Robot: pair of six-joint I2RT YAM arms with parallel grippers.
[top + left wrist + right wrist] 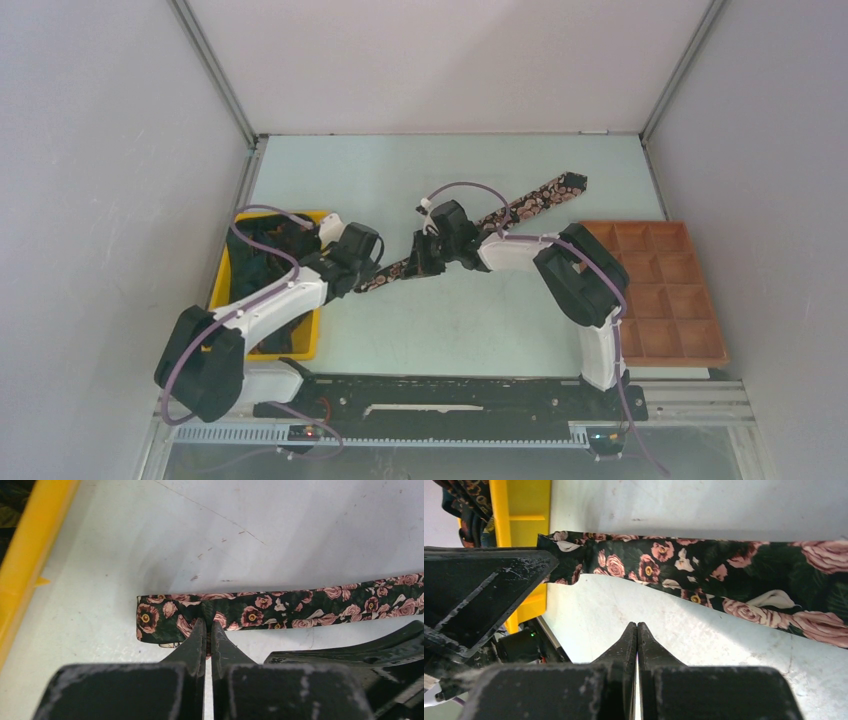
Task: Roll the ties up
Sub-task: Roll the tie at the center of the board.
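One tie [540, 197], black with pink roses, lies diagonally across the pale table from centre left up to the back right. My left gripper [372, 268] is shut on its narrow end. In the left wrist view the fabric of the tie [280, 607] is pinched between the tips of the left gripper [208, 625], a short way in from the cut end. My right gripper [425, 262] is shut and empty. It hovers on the near side of the tie [674, 565], and the right gripper [637, 626] has bare table in front of its tips.
A yellow bin [315, 330] at the left holds more dark patterned fabric [265, 250]. A wooden compartment tray [660, 290] stands at the right. The two gripper bodies are close together over the tie's near end.
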